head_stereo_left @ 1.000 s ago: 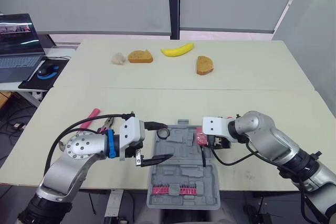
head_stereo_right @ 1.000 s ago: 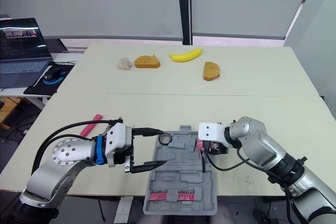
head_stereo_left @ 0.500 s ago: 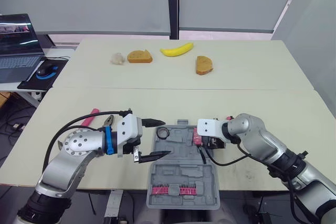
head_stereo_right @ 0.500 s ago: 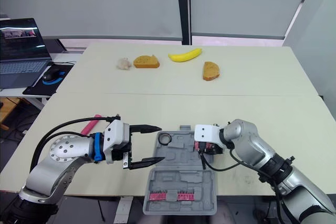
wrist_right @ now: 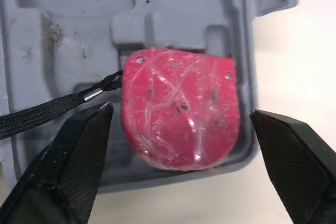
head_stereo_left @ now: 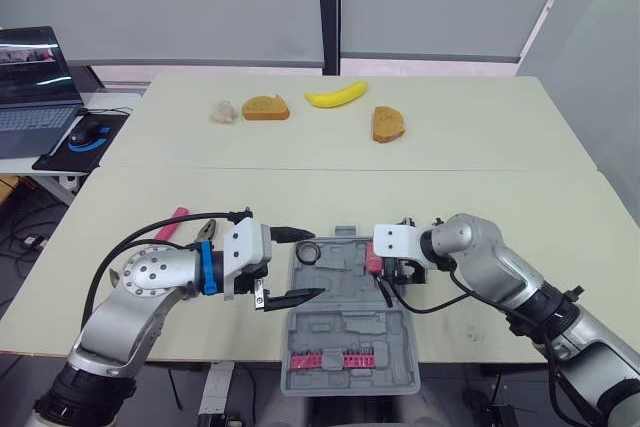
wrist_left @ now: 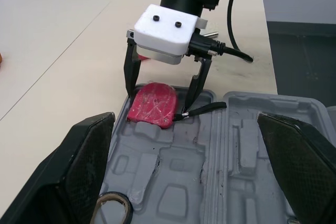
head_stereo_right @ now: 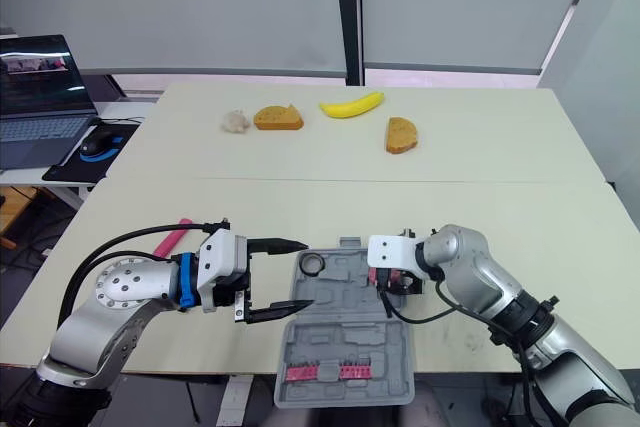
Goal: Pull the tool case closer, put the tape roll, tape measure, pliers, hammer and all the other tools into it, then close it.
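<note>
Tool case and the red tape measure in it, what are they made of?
The tool case looks like gray moulded plastic with a dull finish: it has shaped pockets and scuff marks. The tape measure seems to be red hard plastic, and its glossy, crinkled surface suggests a wrap of clear film. Its black cord looks woven.

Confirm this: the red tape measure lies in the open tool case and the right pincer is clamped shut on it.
Not quite. The right pincer is open: its fingers stand either side of the tape measure, clear of it, as the right wrist view shows. The tape measure does lie in the open tool case.
</note>
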Robot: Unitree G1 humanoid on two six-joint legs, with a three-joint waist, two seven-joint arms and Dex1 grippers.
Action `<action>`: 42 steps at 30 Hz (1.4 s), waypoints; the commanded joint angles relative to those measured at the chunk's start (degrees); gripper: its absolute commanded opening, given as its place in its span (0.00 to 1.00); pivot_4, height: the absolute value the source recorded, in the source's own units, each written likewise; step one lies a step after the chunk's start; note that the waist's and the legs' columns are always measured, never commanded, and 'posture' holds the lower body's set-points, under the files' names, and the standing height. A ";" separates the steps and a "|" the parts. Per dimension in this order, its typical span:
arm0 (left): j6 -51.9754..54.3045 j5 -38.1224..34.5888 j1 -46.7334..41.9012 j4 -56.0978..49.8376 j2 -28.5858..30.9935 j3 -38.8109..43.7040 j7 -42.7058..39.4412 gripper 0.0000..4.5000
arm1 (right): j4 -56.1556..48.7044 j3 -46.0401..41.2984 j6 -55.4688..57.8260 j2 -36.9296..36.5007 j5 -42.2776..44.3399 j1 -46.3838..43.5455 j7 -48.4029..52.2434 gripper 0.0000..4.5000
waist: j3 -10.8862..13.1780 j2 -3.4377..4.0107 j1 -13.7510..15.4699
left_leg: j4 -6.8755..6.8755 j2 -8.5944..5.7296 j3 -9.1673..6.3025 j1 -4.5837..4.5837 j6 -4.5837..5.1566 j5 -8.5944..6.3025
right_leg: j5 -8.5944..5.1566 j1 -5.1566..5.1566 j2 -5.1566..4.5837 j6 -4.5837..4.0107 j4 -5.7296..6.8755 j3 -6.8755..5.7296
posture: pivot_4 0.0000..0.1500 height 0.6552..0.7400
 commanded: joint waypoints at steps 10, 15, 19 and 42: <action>-1.46 -0.21 -2.59 0.75 -0.32 -0.57 -1.74 1.00 | -12.62 -15.26 -0.64 -1.08 15.14 4.70 1.92 0.99 | -0.02 -0.03 0.09 | 0.00 0.00 -0.02 0.00 0.01 0.00 | 0.00 0.03 -0.01 0.00 -0.01 -0.02 | 1.00 1.00; -1.74 -0.31 -3.42 1.58 -0.24 -0.59 -2.35 1.00 | -8.01 -17.70 -10.47 0.52 17.14 9.21 -1.82 0.77 | -0.01 -0.02 0.04 | 0.01 -0.01 0.01 0.00 0.01 0.00 | 0.00 0.04 -0.01 0.01 -0.01 -0.01 | 1.00 1.00; -1.11 -0.56 -3.34 0.78 0.42 -0.23 -2.86 1.00 | -3.27 -19.11 -17.33 4.14 16.64 12.73 -8.47 0.52 | -0.01 -0.02 -0.04 | 0.00 0.02 0.00 0.00 0.00 0.00 | 0.01 0.04 0.01 0.01 0.01 -0.01 | 1.00 1.00; -0.39 -0.21 -5.51 2.30 1.19 0.16 -4.56 1.00 | 17.35 -18.63 -37.16 10.11 16.45 19.98 -15.20 0.48 | -0.02 -0.02 -0.15 | 0.02 0.03 0.02 0.06 0.00 0.00 | 0.01 0.08 0.07 0.00 0.04 0.02 | 1.00 1.00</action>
